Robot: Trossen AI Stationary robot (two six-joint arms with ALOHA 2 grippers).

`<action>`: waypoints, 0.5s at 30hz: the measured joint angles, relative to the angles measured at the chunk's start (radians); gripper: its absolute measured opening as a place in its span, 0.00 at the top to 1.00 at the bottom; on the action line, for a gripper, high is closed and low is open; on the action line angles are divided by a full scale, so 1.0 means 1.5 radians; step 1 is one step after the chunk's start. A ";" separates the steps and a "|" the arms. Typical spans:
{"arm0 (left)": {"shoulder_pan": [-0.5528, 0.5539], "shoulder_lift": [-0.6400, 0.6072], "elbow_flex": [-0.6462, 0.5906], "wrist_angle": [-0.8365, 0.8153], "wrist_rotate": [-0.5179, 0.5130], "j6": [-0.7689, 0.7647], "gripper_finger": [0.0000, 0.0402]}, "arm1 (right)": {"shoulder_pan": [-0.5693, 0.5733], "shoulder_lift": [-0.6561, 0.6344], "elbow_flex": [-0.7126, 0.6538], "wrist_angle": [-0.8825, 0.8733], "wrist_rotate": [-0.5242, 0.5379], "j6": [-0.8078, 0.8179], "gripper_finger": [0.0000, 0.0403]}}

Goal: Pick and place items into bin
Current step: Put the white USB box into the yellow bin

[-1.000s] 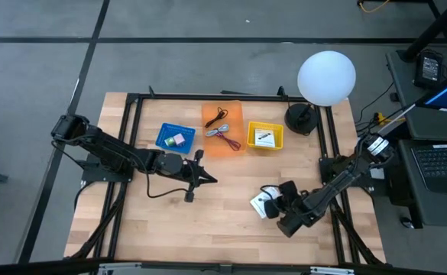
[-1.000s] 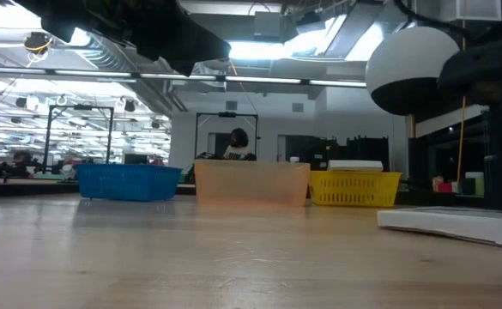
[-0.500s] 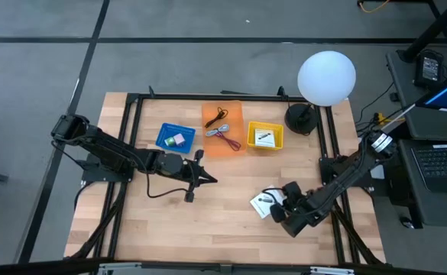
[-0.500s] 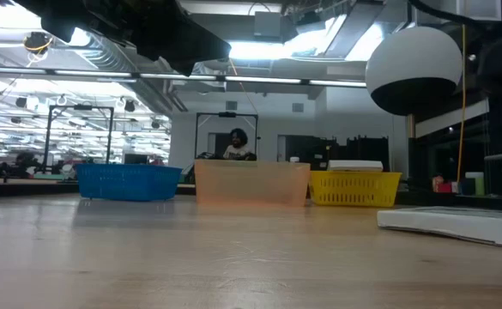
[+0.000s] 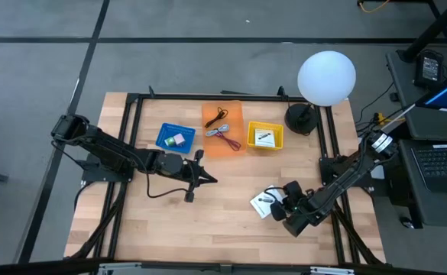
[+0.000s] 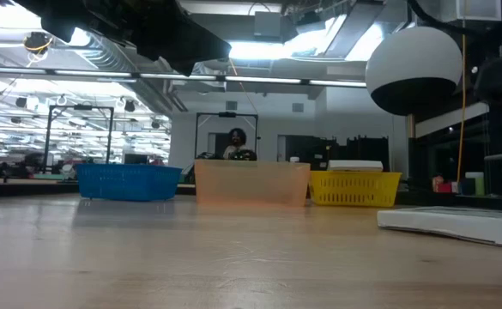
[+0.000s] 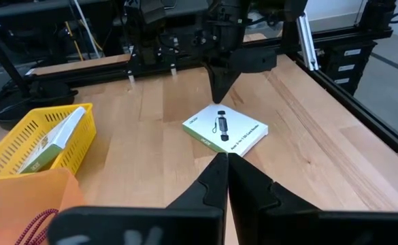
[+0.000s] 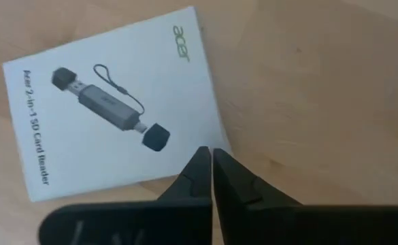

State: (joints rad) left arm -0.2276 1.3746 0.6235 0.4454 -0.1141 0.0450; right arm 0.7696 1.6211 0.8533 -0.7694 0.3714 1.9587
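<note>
A white box [image 5: 261, 203] printed with a card reader lies flat on the wooden table, near the right. My right gripper [image 8: 209, 153] is shut and points steeply down over the box's edge [image 8: 216, 129]; the left wrist view shows its tip [image 7: 219, 101] at the box's far corner. My left gripper [image 5: 210, 181] is shut and hangs above the table's middle, holding nothing. At the back stand a blue bin [image 5: 176, 138] with small pieces, an orange bin [image 5: 223, 128] with cables and a yellow bin [image 5: 265, 136] with another white box. My right gripper's shut tips stand at the white box's edge [image 8: 219, 139], coming from above. Whether they touch the box cannot be told. The box lies flat on the table.
A lamp with a white globe [image 5: 326, 76] stands at the back right corner. A black frame [image 5: 208, 97] runs around the table's back and sides. Bare wood [image 5: 208, 221] lies along the near edge. A person [image 6: 236, 144] shows far behind the bins.
My right arm has shifted slightly toward the table's right edge and rolled a little over the white box. The box has stayed where it was.
</note>
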 joint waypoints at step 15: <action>0.000 0.000 0.000 0.000 -0.001 0.000 0.98 | 0.001 -0.003 -0.044 0.068 0.006 0.015 1.00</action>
State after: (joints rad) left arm -0.2273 1.3746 0.6235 0.4454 -0.1157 0.0457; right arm 0.7704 1.6169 0.7868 -0.6673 0.3810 1.9812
